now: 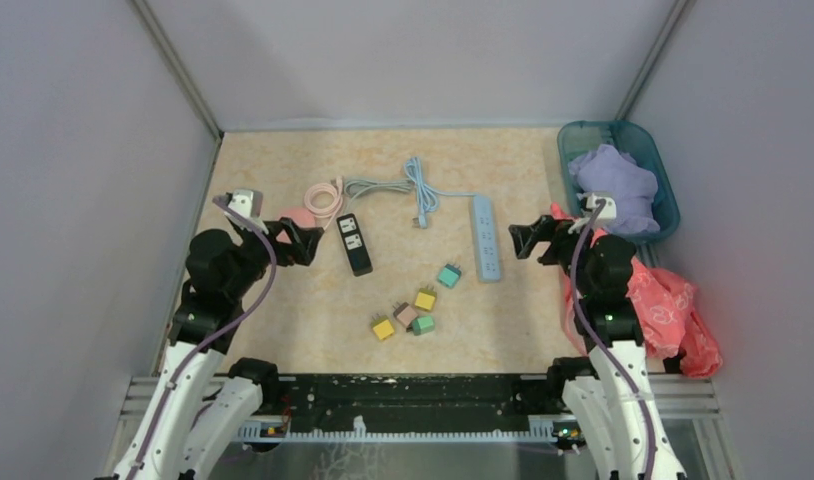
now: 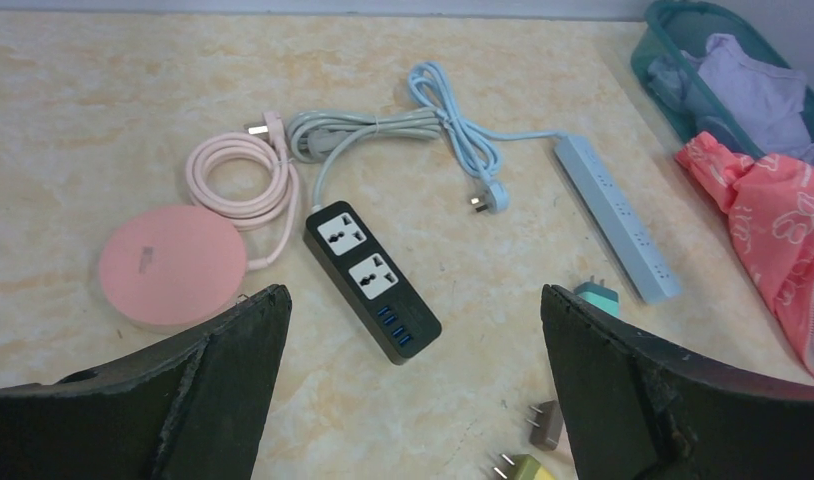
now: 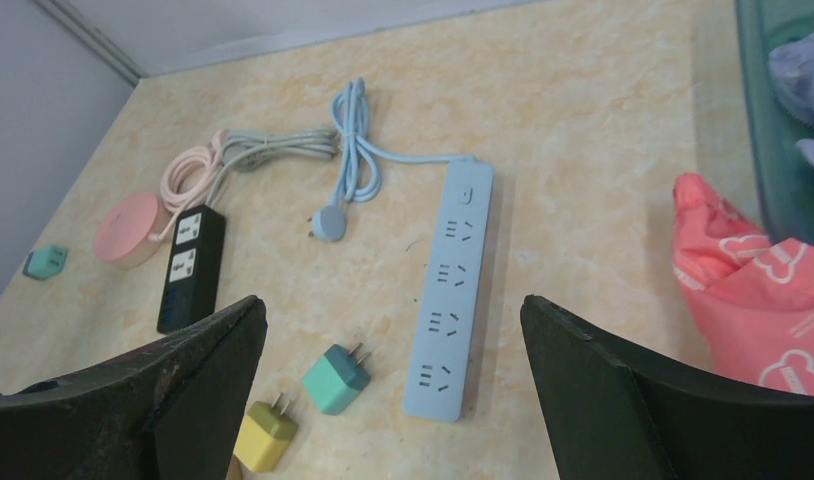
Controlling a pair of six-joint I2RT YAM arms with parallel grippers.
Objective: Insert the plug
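Note:
A black power strip [image 1: 355, 243] lies left of centre, also in the left wrist view [image 2: 371, 280] and the right wrist view [image 3: 191, 268]. A light blue power strip [image 1: 486, 237] lies right of centre, also in both wrist views [image 2: 616, 217] [image 3: 451, 290]. Several small cube plugs lie loose in front of them: a teal plug [image 1: 449, 275] [image 3: 335, 379], a yellow plug [image 1: 425, 299] [image 3: 265, 437], a brown plug [image 1: 405, 314] [image 2: 548, 425], a second yellow plug [image 1: 383, 328] and a green plug [image 1: 422, 325]. My left gripper [image 1: 316, 243] [image 2: 413, 300] is open and empty, left of the black strip. My right gripper [image 1: 515, 243] [image 3: 393, 310] is open and empty, right of the blue strip.
A pink round hub [image 1: 298, 218] with a coiled pink cable [image 1: 325, 196] sits by the left gripper. Grey and blue cords lie at the back. A teal basket [image 1: 663, 175] with purple cloth [image 1: 613, 185] and a red bag [image 1: 668, 310] stand at the right. Another teal plug [image 3: 45, 262] lies far left.

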